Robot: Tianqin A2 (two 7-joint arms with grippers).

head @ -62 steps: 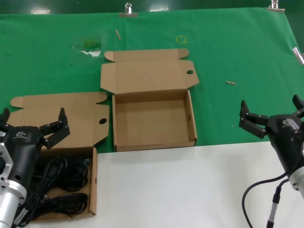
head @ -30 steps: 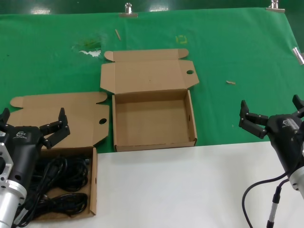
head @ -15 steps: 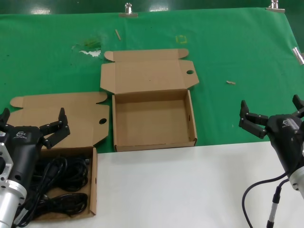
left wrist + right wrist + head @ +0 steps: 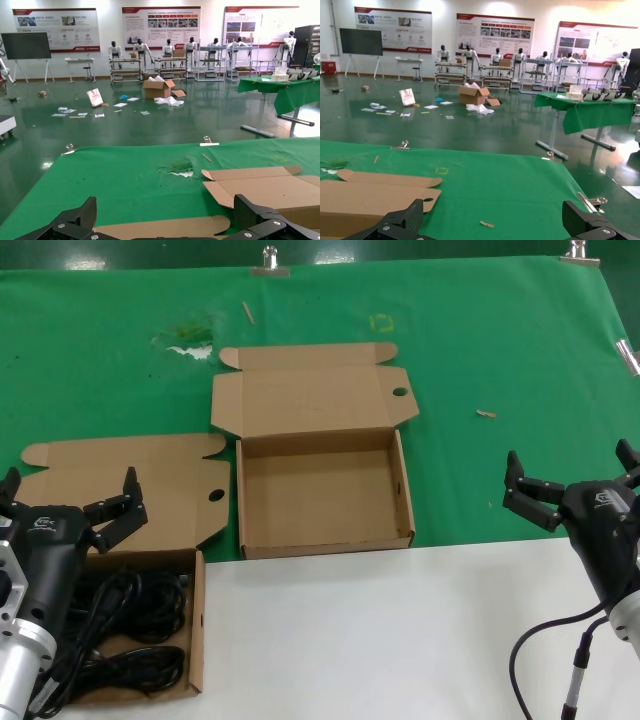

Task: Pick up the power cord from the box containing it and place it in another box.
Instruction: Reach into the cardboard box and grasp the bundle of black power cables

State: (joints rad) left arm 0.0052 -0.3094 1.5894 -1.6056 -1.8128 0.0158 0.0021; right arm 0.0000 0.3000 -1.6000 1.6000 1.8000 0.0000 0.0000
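Observation:
The power cord (image 4: 135, 630) lies as black looped bundles in the box containing it (image 4: 198, 625), at the near left of the head view; its flap lid (image 4: 150, 485) lies open behind it. Another box (image 4: 322, 495), empty, stands in the middle with its lid (image 4: 310, 390) folded back. My left gripper (image 4: 68, 502) is open and empty, held above the cord box's far end. My right gripper (image 4: 572, 475) is open and empty at the right, over the green cloth. In the left wrist view the left gripper (image 4: 165, 220) frames a lid's edge (image 4: 170, 227).
A green cloth (image 4: 500, 340) covers the far table, held by clips (image 4: 270, 260). A white surface (image 4: 400, 630) lies in front. A small scrap (image 4: 485, 414) lies on the cloth near my right gripper; it also shows in the right wrist view (image 4: 487, 224). A torn patch (image 4: 190, 345) marks the cloth.

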